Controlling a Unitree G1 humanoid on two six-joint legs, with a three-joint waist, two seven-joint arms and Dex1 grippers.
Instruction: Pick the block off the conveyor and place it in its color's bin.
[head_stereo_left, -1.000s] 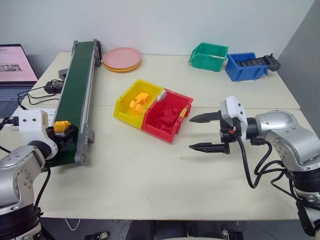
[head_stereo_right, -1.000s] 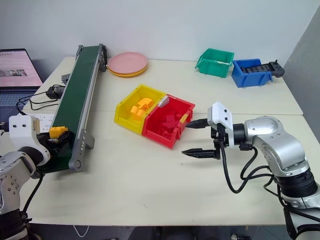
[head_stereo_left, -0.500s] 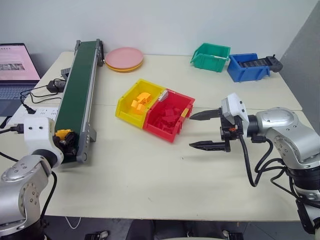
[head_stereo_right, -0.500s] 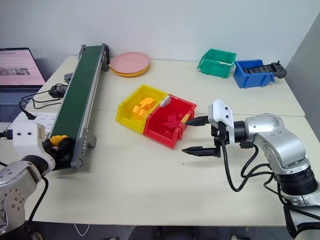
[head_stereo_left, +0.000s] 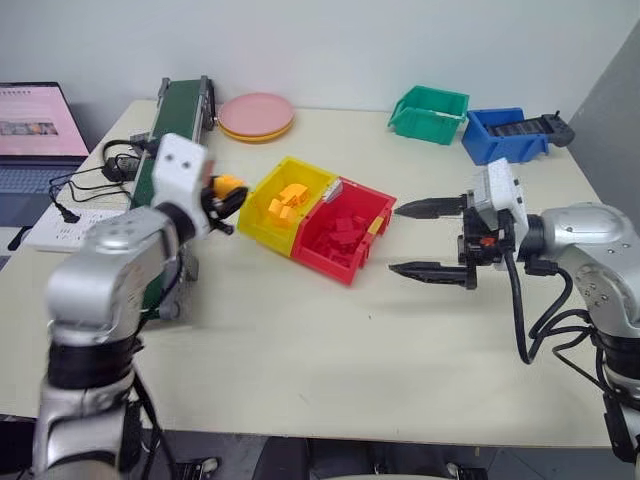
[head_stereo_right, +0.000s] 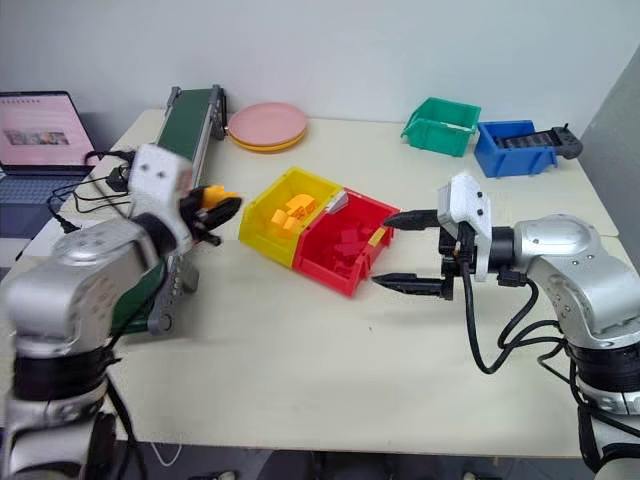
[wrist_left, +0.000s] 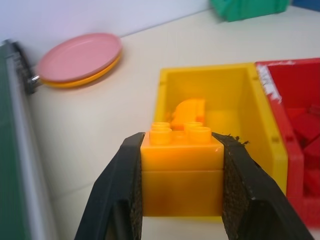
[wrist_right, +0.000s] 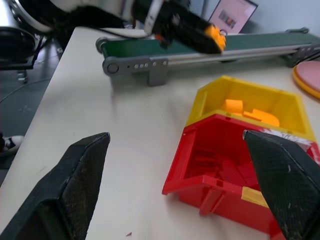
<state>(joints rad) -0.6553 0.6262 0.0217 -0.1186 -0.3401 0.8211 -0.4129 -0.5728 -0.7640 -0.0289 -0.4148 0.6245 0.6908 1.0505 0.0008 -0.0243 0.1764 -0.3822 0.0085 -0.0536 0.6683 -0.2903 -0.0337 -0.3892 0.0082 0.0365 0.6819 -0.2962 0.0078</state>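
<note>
So the left claw (wrist_left: 182, 200) is clamped on the block (wrist_left: 182, 175), one black finger on each side and the studs facing up, and it's holding it up in the air off the conveyor (head_stereo_left: 178, 110), just short of the yellow bin (head_stereo_left: 262, 215). From the wrist camera the open bin sits right past the block, with a few orange-yellow pieces (head_stereo_left: 284, 200) lying inside. The yellow bin is joined on one side to a red bin (head_stereo_left: 352, 260) that's full of red bricks (head_stereo_left: 345, 228), and the pair sits roughly mid-desk (head_stereo_left: 330, 350). The conveyor runs along the left side of the desk, dark green belt with grey rails. The right claw (head_stereo_left: 425, 240) is wide open and gripping nothing, hanging over the desk just to the right of the red bin with its fingers pointing toward it. At the back there's a stack of plates (head_stereo_left: 256, 116), pink on top of a yellow-orange one, near the far end of the conveyor, plus a green bin (head_stereo_left: 428, 112) and a blue bin (head_stereo_left: 505, 135) side by side in the far right corner. A laptop (head_stereo_left: 38, 130) with its screen on and some black cables (head_stereo_left: 85, 180) are off past the conveyor on the left.
</note>
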